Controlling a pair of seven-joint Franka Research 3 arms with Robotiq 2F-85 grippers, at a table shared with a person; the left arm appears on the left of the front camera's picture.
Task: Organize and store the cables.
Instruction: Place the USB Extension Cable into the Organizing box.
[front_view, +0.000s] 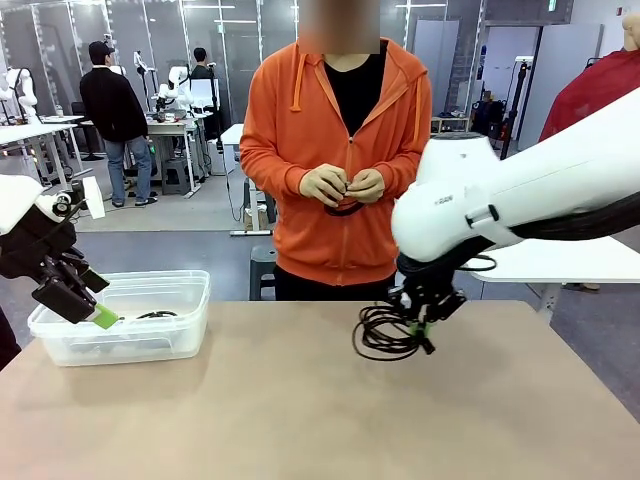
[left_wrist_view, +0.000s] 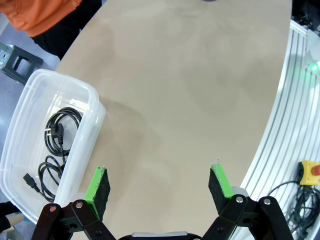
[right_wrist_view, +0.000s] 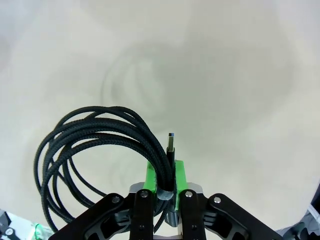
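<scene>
Bin (front_view: 120, 345) on table (front_view: 300, 420), left; two cables (left_wrist_view: 50, 132) inside; third cable (front_view: 378, 324) over table, right.

Your two arms are glossy white; the right arm (front_view: 520, 185) has a thick black hose (front_view: 585, 225) running under it. Your left pincer (left_wrist_view: 159, 172) and right pincer (right_wrist_view: 165, 169) are black, with bright green pads (left_wrist_view: 96, 187) and silver screws at the finger links. The person (front_view: 340, 230) facing you wears an orange zip hoodie (front_view: 290, 150) with drawstrings over a black shirt (front_view: 355, 90).

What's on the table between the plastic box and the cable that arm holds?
Nothing: the front view shows bare tabletop between plastic box and cable.
</scene>
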